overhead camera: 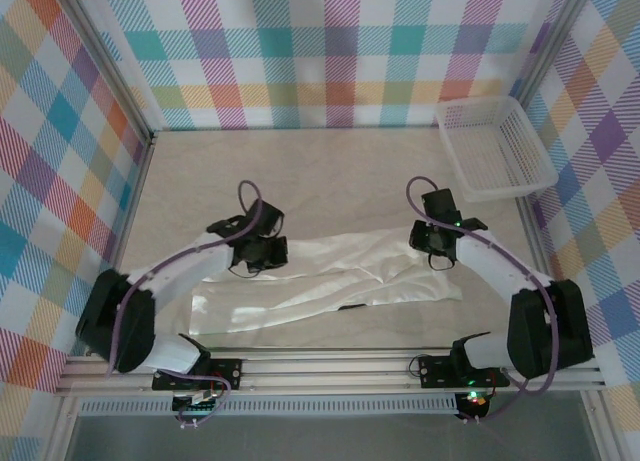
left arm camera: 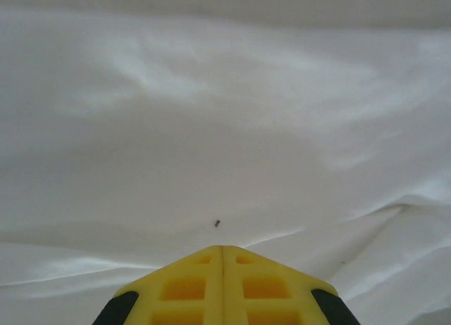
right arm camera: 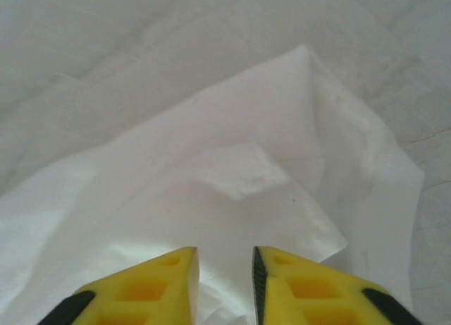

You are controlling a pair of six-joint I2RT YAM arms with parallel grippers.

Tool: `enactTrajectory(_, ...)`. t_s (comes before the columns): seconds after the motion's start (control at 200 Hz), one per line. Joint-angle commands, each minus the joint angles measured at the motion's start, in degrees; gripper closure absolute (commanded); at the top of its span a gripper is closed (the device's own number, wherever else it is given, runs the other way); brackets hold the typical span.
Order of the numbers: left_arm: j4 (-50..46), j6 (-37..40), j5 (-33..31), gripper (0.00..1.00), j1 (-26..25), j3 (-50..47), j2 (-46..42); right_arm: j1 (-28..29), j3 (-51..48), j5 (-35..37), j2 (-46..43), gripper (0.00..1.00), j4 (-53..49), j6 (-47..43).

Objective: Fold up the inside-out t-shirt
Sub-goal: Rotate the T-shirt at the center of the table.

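We judge this the grasping step. On the left gripper (left arm camera: 223,249) the jaws are pressed shut, empty, above the inside-out t-shirt (overhead camera: 330,281), which lies spread beneath both. On the right gripper (right arm camera: 225,253) the jaws stand narrowly apart above it, holding nothing. Next they must close.

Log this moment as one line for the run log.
t-shirt: laid out, wrinkled | left gripper: shut, tip above fabric | right gripper: slightly open above its corner

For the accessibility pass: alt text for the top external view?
A white t-shirt lies in a wrinkled band across the table, the left arm reaching onto its left side, the right arm onto its right. A mesh basket sits far right.
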Motion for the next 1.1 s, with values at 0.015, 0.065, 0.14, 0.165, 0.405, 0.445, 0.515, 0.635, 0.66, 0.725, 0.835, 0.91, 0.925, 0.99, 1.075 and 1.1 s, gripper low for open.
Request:
enactTrajectory(0.015, -0.7, -5.0, -4.0, 1.00, -0.4, 1.5, 5.8, 0.7, 1.6, -3.6, -0.1, 0.88, -3.5, -3.9)
enactTrajectory(0.065, -1.0, -5.0, -5.0, 1.00, -0.4, 2.8, 8.5, 1.0, 1.6, -4.6, 0.4, 0.94, -3.9, -4.2)
enactTrajectory(0.14, -2.3, -4.7, -7.6, 1.00, -0.5, 5.4, 11.9, 1.2, 0.8, -7.9, 1.8, 0.97, -2.9, -4.8)
enactTrajectory(0.165, -2.4, -4.7, -8.4, 1.00, -0.5, 6.2, 12.8, 1.2, 0.6, -9.0, 2.7, 0.97, -2.5, -4.9)
enactTrajectory(0.405, -0.9, -2.6, -10.3, 1.00, 0.6, 13.3, 25.0, 1.5, 2.8, -15.1, 13.9, 0.92, -1.8, -4.7)
enactTrajectory(0.445, 0.1, -2.2, -9.7, 1.00, 1.6, 14.8, 27.6, 1.5, 3.7, -15.6, 15.7, 0.90, -2.2, -4.5)
enactTrajectory(0.515, 1.9, -0.8, -8.6, 1.00, 3.5, 18.7, 32.6, 1.5, 5.0, -16.0, 18.4, 0.89, -2.4, -4.2)
enactTrajectory(0.635, 0.3, 2.6, -7.6, 1.00, 7.7, 33.2, 43.1, 1.5, 8.4, -17.4, 22.3, 0.88, -3.0, -3.6)
enactTrajectory(0.66, -0.3, 3.3, -7.1, 1.00, 8.4, 37.2, 45.1, 1.7, 9.4, -18.3, 23.1, 0.88, -3.2, -3.5)
enactTrajectory(0.725, -1.8, 5.4, -5.3, 1.00, 9.9, 48.6, 51.4, 2.9, 11.6, -22.5, 25.3, 0.87, -3.2, -2.9)
enactTrajectory(0.835, -6.0, 7.3, -1.4, 1.00, 11.1, 69.7, 60.7, 10.1, 14.4, -30.6, 29.4, 0.88, -3.2, -0.6)
enactTrajectory(0.91, -6.5, 7.6, 1.6, 1.00, 11.4, 77.4, 63.5, 17.8, 15.4, -34.1, 31.0, 0.88, -1.2, 0.9)
enactTrajectory(0.925, -6.0, 7.5, 2.4, 1.00, 11.5, 77.9, 63.5, 19.3, 15.7, -34.4, 31.1, 0.88, -0.8, 1.2)
enactTrajectory(0.99, -3.0, 7.6, 6.1, 0.98, 11.7, 77.3, 62.0, 25.1, 17.3, -34.0, 31.2, 0.87, 0.9, 1.8)
enactTrajectory(1.075, 1.6, 8.7, 8.4, 0.88, 11.9, 71.6, 56.4, 29.1, 21.5, -31.1, 31.2, 0.86, 0.9, 0.6)
enactTrajectory(1.1, 3.5, 9.2, 8.8, 0.85, 11.8, 69.1, 54.0, 29.4, 22.6, -30.8, 30.9, 0.86, 0.8, 0.6)
